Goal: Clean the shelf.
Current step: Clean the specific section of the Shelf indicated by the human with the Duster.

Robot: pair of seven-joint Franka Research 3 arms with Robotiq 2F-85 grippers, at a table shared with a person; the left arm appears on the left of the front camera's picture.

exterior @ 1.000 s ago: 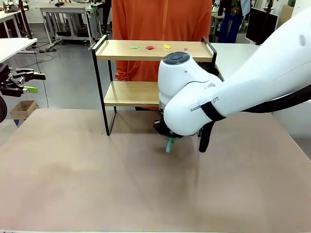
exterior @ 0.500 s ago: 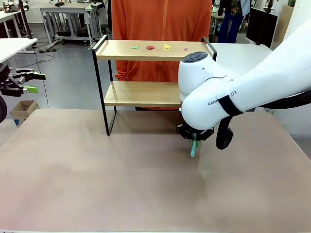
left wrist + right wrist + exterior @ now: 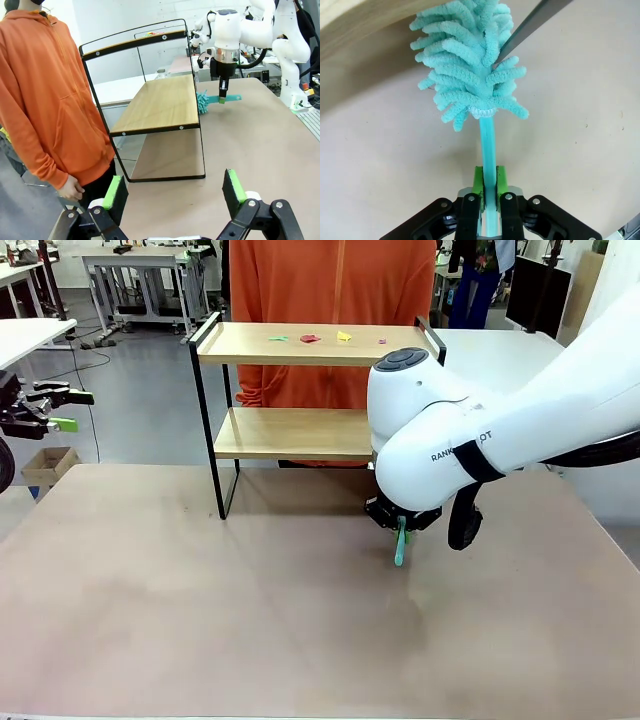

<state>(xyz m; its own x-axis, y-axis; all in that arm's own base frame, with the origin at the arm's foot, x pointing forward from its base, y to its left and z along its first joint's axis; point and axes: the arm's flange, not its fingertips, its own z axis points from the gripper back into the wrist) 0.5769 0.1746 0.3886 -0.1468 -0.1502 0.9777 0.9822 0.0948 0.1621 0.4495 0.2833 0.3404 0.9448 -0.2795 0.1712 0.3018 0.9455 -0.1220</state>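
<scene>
1. Shelf (image 3: 290,432) stands at the far side of our brown table (image 3: 200,610). It has two wooden boards in a thin black frame.
2. We see a few little coloured bits (image 3: 310,338) lying on its top board: green, red, yellow and pink.
3. A person in an orange hoodie (image 3: 330,280) stands just behind the shelf, with one hand (image 3: 72,190) hanging down.
4. Our right claw (image 3: 489,182) is squeezed tight on the thin handle of a fluffy teal duster (image 3: 472,75).
5. The duster's fluffy head is low down, just beside the right end of the shelf's bottom board. A black bar of the frame runs right by the fluff.
6. In the front view our big white right arm (image 3: 470,440) covers that end of the shelf, and the end of the duster's handle pokes out under it, above the table.
7. Our left claw (image 3: 174,192) is wide open and holds nothing. Its green pads (image 3: 116,192) are far from each other.
8. In the front view that claw sits off past the left edge of the table, well apart from the shelf.
</scene>
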